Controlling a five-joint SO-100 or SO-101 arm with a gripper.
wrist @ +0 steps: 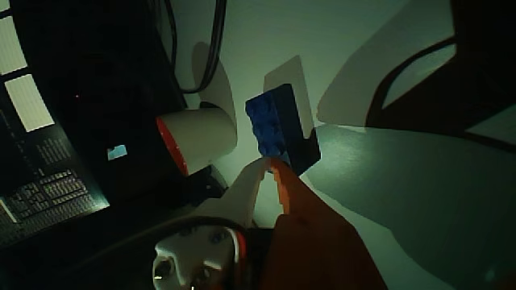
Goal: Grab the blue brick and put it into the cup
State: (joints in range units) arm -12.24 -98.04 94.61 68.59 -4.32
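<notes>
Wrist view shows the gripper [270, 163] entering from the bottom edge, its orange finger and pale finger meeting near their tips just below the blue brick [274, 121]; whether the jaws have any gap left I cannot tell, and they do not appear to hold anything. The blue brick stands upright on the white table [419, 201], studs facing left, with its own right side in shadow. The cup [197, 138] lies tipped, red rim toward the left, just left of the brick and a little apart from it. As I judge it, the approach is the step in hand: the jaws should spread first, then advance so one finger passes each side of the brick, staying clear of the cup so it isn't nudged away. The lighting is dim, so the contact itself is hard to read.
</notes>
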